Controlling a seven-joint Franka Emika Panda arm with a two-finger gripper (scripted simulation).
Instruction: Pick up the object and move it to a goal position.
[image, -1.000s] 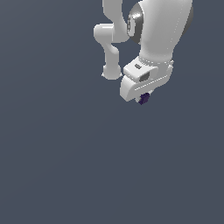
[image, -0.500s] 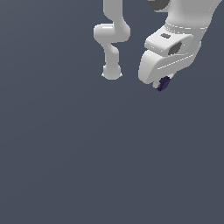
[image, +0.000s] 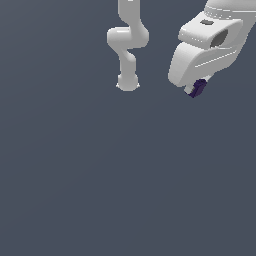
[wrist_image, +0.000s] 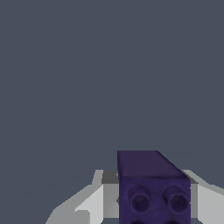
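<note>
Wrist view: purple block with two round holes between jaws

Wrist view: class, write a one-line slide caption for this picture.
Dark purple block with two round sockets, held between the white gripper fingers above a plain grey floor.

A plain slate-grey ground (image: 100, 190) fills the whole exterior view from edge to edge, flat and even in tone. It carries no texture, seam or marking, and whether it is a floor or a table top cannot be told. The light is soft and diffuse, casting no distinct shadow. The wrist view shows the same uniform grey surface (wrist_image: 87, 78) across most of its picture.
</note>
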